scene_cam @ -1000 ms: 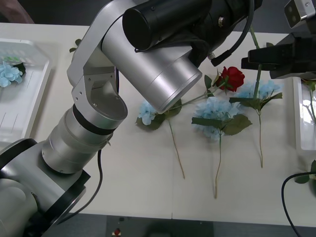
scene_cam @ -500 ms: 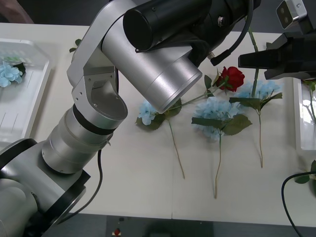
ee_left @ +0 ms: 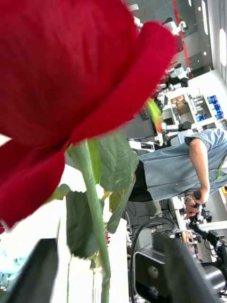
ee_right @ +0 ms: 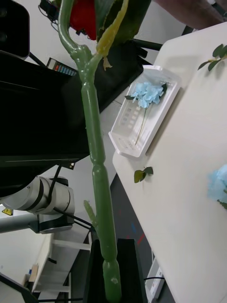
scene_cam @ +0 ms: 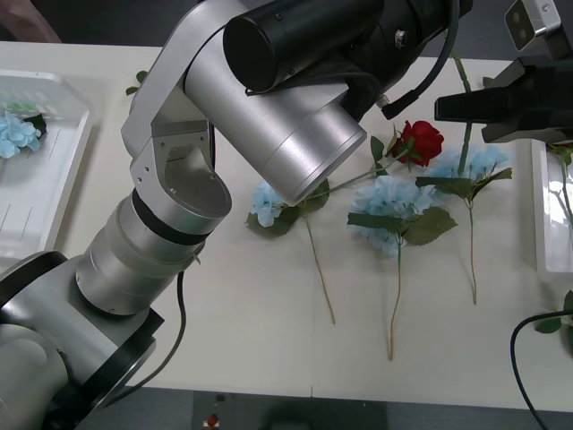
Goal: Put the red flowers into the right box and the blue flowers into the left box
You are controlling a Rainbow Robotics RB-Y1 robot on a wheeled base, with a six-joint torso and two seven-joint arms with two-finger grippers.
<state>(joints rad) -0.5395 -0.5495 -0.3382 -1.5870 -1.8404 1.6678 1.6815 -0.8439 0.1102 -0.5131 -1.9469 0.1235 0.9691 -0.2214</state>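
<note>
My right gripper (scene_cam: 452, 107) is shut on the thin green stem of a red flower (ee_right: 97, 156), held roughly level above the table's far right. Its bloom (ee_left: 71, 90) sits close before my left wrist, and my left gripper (ee_left: 106, 248) stands open around the stem, fingers (ee_left: 40, 270) wide apart. Another red flower (scene_cam: 421, 141) lies on the table beside three blue flowers (scene_cam: 266, 202) (scene_cam: 394, 197) (scene_cam: 479, 161). The left box (scene_cam: 54, 179) holds a blue flower (scene_cam: 16, 134). The right box (scene_cam: 542, 206) shows at the right edge with stems in it.
My left arm (scene_cam: 269, 107) stretches across the table's middle and hides the area behind it. A loose leaf sprig (scene_cam: 136, 82) lies at the far side. The table's front edge (scene_cam: 313, 387) runs below the flower stems. The left box (ee_right: 125, 142) shows far off from the right wrist.
My right gripper has closed on the stem. The left arm and the flowers on the table have not moved.
</note>
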